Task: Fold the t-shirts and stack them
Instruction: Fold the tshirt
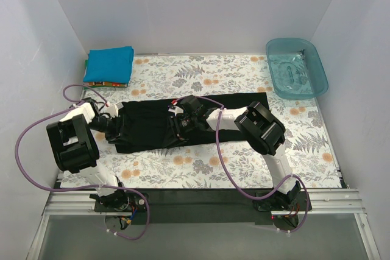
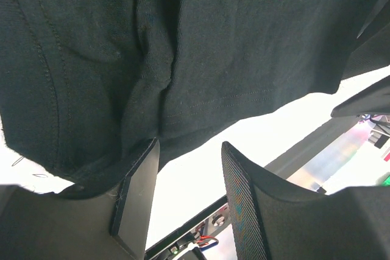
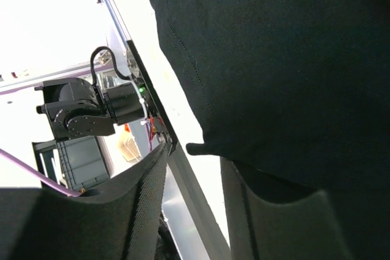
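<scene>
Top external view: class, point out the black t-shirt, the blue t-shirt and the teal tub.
black t-shirt (image 1: 143, 127), top external view, flat cloth on its left half.
blue t-shirt (image 1: 109, 64), top external view, middle of its folded top face.
teal tub (image 1: 297, 68), top external view, bare floor inside.

You have nothing to read here: no text, label, brand, number or sign is legible in any of the three views. The floral-print white tablecloth (image 1: 201, 77) carries only a pattern of leaves and orange blooms, with no lettering.
</scene>
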Controlling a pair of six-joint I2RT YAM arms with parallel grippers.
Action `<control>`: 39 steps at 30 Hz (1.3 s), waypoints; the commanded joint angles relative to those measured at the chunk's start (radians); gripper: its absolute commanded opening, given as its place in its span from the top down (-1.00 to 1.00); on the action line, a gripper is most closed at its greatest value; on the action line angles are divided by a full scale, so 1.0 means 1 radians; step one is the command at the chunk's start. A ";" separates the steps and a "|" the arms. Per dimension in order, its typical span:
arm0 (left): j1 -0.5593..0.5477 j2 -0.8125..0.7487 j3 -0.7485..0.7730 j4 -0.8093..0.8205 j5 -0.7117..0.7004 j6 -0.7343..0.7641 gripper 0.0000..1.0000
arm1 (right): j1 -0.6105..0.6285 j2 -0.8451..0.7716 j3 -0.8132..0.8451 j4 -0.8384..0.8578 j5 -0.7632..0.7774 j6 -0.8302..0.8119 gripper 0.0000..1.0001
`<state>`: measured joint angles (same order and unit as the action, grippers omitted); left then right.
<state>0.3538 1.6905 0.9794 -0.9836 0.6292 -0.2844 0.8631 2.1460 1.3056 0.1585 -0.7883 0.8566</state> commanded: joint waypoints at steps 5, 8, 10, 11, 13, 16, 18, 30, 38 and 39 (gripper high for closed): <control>-0.004 -0.045 0.039 -0.001 0.009 0.001 0.11 | -0.006 0.003 0.006 0.029 -0.002 0.050 0.65; -0.004 -0.048 0.044 -0.006 0.010 -0.001 0.11 | -0.006 -0.005 0.012 0.029 -0.003 0.042 0.97; -0.004 -0.052 0.048 -0.012 0.020 0.001 0.12 | -0.006 -0.015 0.029 0.029 -0.005 0.024 0.97; -0.004 -0.055 0.051 -0.020 0.024 0.004 0.11 | -0.007 -0.018 0.037 0.030 -0.012 0.016 0.97; -0.004 -0.061 0.059 -0.026 0.036 0.005 0.11 | -0.012 -0.027 0.064 0.029 -0.020 -0.004 0.97; -0.004 -0.066 0.077 -0.036 0.047 0.005 0.12 | -0.039 -0.037 0.092 0.030 0.000 -0.050 0.97; -0.003 -0.071 0.090 -0.043 0.064 0.002 0.11 | -0.056 -0.034 0.121 0.033 0.012 -0.073 0.97; -0.004 -0.095 0.154 -0.018 0.148 -0.029 0.10 | -0.188 0.055 0.213 0.165 0.064 -0.062 0.97; -0.004 -0.138 0.166 0.111 0.191 -0.088 0.08 | -0.240 0.087 0.107 0.415 0.107 0.097 0.97; -0.004 -0.138 0.163 0.126 0.194 -0.094 0.08 | -0.243 0.092 0.110 0.427 0.110 0.098 0.97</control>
<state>0.3531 1.6115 1.1137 -0.9386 0.7719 -0.3477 0.6304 2.2318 1.4273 0.4164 -0.7052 0.8932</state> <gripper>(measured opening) 0.458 0.031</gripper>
